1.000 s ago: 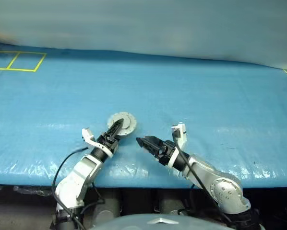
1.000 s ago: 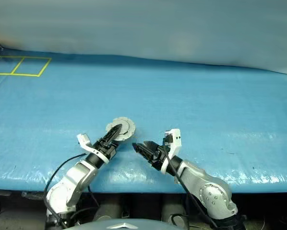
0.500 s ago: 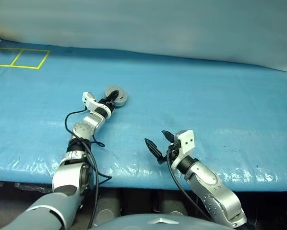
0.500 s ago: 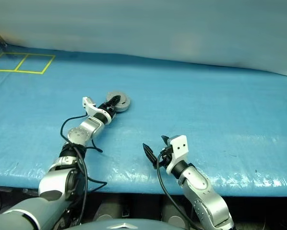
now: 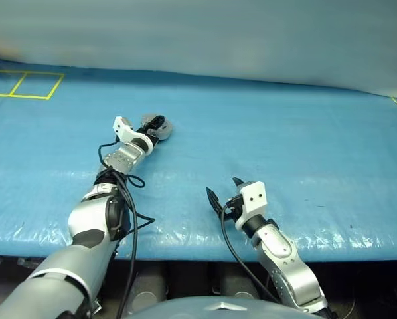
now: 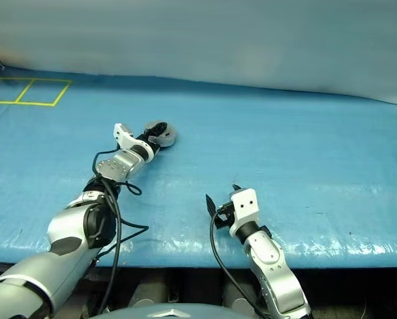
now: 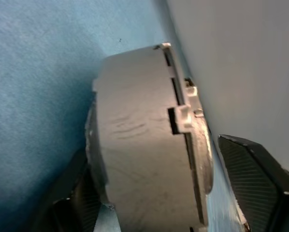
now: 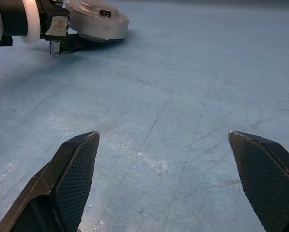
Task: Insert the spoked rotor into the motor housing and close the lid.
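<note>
While the left arm reaches far out over the blue surface, its end effector sits at the housing, a small round grey piece lying on the surface toward the left of centre. Left wrist view: housing fills the gap between the two black fingers, one finger on each side. Jaws look spread wide around it; small gaps visible beside the far finger, so can't tell if they actually press on it. Lid is down on the housing, seam and a small notch visible along the edge. Rotor not visible, can't tell if inside.

Right end effector is low near the front edge of the surface, well apart from the housing, pointing forward and slightly toward the left arm. Jaws wide open, nothing between them. Right wrist view: both ribbed fingers stand far apart over bare blue surface, with the housing and the left end effector in the distance.

Yellow tape lines mark rectangles at the far left corner of the surface. Black cable loops along the left arm.
</note>
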Controlling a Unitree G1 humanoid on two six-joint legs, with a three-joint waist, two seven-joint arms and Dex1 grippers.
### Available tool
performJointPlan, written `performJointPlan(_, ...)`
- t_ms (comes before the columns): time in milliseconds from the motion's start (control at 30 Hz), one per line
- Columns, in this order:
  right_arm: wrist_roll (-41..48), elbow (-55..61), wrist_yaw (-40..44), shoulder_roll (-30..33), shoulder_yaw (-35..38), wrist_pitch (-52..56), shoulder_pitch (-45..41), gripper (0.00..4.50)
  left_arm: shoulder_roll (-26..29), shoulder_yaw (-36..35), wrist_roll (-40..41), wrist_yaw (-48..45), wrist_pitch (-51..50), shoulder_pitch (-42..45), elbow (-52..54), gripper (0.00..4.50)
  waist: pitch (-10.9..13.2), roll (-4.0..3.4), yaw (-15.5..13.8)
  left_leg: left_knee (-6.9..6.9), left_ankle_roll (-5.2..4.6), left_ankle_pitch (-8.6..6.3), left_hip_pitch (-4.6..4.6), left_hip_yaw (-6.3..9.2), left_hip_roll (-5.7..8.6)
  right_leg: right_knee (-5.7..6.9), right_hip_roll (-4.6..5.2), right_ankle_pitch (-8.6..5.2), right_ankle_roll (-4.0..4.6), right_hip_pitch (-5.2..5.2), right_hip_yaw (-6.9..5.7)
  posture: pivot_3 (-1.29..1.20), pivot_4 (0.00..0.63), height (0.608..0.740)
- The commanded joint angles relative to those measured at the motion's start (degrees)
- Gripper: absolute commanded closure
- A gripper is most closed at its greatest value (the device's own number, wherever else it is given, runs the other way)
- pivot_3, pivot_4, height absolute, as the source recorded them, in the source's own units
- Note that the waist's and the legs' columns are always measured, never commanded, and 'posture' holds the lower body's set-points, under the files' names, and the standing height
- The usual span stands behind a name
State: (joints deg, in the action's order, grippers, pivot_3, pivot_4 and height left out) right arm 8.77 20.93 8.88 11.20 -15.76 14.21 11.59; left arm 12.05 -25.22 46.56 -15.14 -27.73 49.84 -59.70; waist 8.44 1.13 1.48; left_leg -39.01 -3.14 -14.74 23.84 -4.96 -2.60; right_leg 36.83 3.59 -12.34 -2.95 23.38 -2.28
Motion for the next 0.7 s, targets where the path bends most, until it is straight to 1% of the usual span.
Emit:
performJointPlan(33, -0.32, 1.00, 1.11, -0.12, 0.45, 1.36, -0.83, 0.00, 1.30, 1.64, -1.93, 2.07, -11.55, -10.37, 8.47, 0.03, -0.15, -0.08, 0.59, 0.03, 0.02, -0.01, -0.18, -0.04, -0.02, 0.06, 0.01, -0.04, 0.03, -0.13, 0.03, 0.00, 0.150, 0.740)
performJointPlan(100, -0.07, 0.53, 2.19, 0.03, 0.89, 1.65, -1.41, 0.00, 2.48, 5.83, -1.43, -0.37, -19.14, -19.63, 23.27, 0.03, -0.43, -0.28, 1.06, 0.08, 0.07, -0.02, -0.32, -0.03, -0.09, 0.12, 0.01, -0.10, 0.13, -0.18, 0.02, 0.00, 0.150, 0.740)
performJointPlan(167, -0.02, 0.13, 3.07, 0.19, 1.26, 1.90, -1.84, 0.00, 3.26, 8.06, -0.61, -0.93, -23.33, -27.27, 35.84, 0.03, -0.60, -0.51, 1.28, 0.18, 0.16, -0.05, -0.51, -0.08, -0.12, 0.16, 0.06, -0.11, 0.30, -0.28, 0.06, 0.00, 0.150, 0.740)
performJointPlan(200, -0.01, 0.10, 3.36, 0.20, 1.40, 2.03, -1.88, 0.00, 3.38, 8.43, -0.43, -0.62, -24.25, -29.59, 39.83, 0.03, -0.61, -0.53, 1.05, 0.24, 0.21, -0.07, -0.69, -0.07, -0.13, 0.16, 0.13, -0.24, 0.53, -0.41, 0.04, 0.00, 0.150, 0.740)
performJointPlan(267, 0.58, -0.53, 4.55, 0.06, 1.88, 1.49, -2.17, 0.00, 6.41, 13.89, -4.86, -4.54, -19.32, -38.92, 53.96, 0.03, -0.70, -0.52, 0.68, 0.39, 0.31, -0.12, -1.10, -0.02, -0.13, 0.14, 0.45, -0.43, 0.83, -0.47, -0.05, 0.00, 0.150, 0.740)
performJointPlan(300, 0.78, -0.79, 5.11, -0.05, 2.08, 1.07, -2.28, 0.00, 7.09, 15.49, -6.75, -6.22, -15.79, -42.46, 59.07, 0.03, -0.77, -0.54, 0.66, 0.53, 0.63, -0.28, -1.21, -0.06, -0.13, 0.10, 0.51, -0.47, 0.88, -0.50, -0.02, 0.00, 0.150, 0.740)
performJointPlan(367, 0.85, -1.46, 5.76, -0.48, 2.50, -0.23, -2.53, 0.00, 7.41, 16.93, -11.42, -7.69, -6.91, -49.24, 67.36, 0.03, -0.83, -0.54, 0.45, 0.86, 0.73, -0.21, -1.30, -0.10, 0.01, 0.07, 0.75, -0.50, 0.97, -0.44, 0.02, 0.00, 0.150, 0.740)
performJointPlan(467, 1.90, -2.48, 6.83, -1.42, 3.40, -0.98, -3.06, 0.00, 7.53, 18.94, -23.75, -5.91, 10.07, -57.61, 73.00, 0.03, -0.83, -0.53, -0.32, 1.06, 0.82, -0.15, -1.01, -0.14, 0.01, 0.08, 0.84, -0.52, 1.11, -0.04, 0.04, 0.00, 0.150, 0.740)
performJointPlan(500, 1.96, -2.82, 7.03, -1.65, 3.69, -1.47, -3.28, 0.00, 6.87, 18.97, -26.29, -4.70, 13.48, -59.62, 73.89, 0.03, -0.83, -0.52, -0.46, 1.09, 0.85, -0.13, -0.89, -0.13, 0.00, 0.09, 0.84, -0.53, 1.15, 0.07, 0.02, 0.00, 0.150, 0.740)
performJointPlan(633, 1.79, -3.90, 8.21, -1.95, 4.32, -3.27, -3.93, 0.00, 4.35, 19.39, -33.85, -1.82, 25.03, -65.48, 75.13, 0.03, -0.82, -0.51, -0.97, 1.10, 0.82, -0.13, -0.46, -0.04, -0.02, 0.04, 0.84, -0.58, 1.25, 0.46, -0.08, 0.00, 0.150, 0.740)
performJointPlan(700, 1.71, -4.55, 8.92, -1.82, 4.66, -3.87, -4.17, 0.00, 4.17, 20.08, -35.80, -2.76, 29.20, -67.29, 74.46, 0.03, -0.82, -0.49, -1.19, 1.05, 0.50, 0.03, -0.15, 0.00, -0.01, 0.02, 0.87, -0.58, 1.24, 0.68, -0.18, 0.00, 0.150, 0.740)
